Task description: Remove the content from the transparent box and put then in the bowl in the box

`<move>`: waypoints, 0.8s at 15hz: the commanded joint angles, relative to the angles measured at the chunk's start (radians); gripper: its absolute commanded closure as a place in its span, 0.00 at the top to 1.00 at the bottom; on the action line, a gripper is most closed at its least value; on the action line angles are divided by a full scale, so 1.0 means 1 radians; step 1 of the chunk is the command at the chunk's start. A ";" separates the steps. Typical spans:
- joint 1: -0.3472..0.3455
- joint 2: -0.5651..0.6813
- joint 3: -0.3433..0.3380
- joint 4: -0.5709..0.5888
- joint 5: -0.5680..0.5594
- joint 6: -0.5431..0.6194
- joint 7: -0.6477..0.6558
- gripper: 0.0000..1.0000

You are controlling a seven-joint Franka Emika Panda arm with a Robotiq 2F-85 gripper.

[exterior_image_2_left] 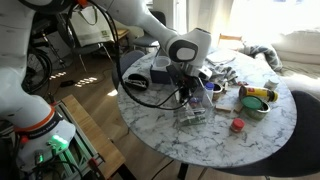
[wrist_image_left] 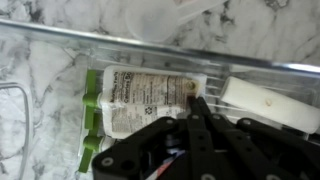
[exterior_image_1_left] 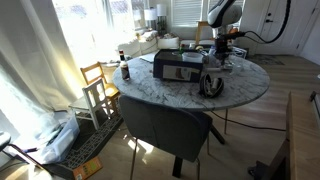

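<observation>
The transparent box [exterior_image_2_left: 193, 113] stands on the marble table, and its clear rim [wrist_image_left: 150, 44] crosses the wrist view. Inside lie a white printed packet with a green edge [wrist_image_left: 135, 100] and a white cylinder [wrist_image_left: 265, 101]. My gripper [wrist_image_left: 195, 100] reaches down into the box [exterior_image_2_left: 185, 97], its fingers pressed together on the packet's right edge. The dark grey box [exterior_image_1_left: 178, 67] sits on the table beside the arm. A metal bowl with a green lid stands on the table past the transparent box.
A black-and-grey round object [exterior_image_1_left: 212, 85] sits near the table's front edge. A small red item [exterior_image_2_left: 237, 125] and other clutter lie on the table, and a black cable loop hangs from the arm above it. A grey chair [exterior_image_1_left: 165, 128] and a wooden chair [exterior_image_1_left: 98, 85] stand nearby.
</observation>
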 commanded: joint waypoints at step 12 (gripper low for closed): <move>0.038 -0.467 0.029 -0.207 0.035 0.049 -0.090 0.00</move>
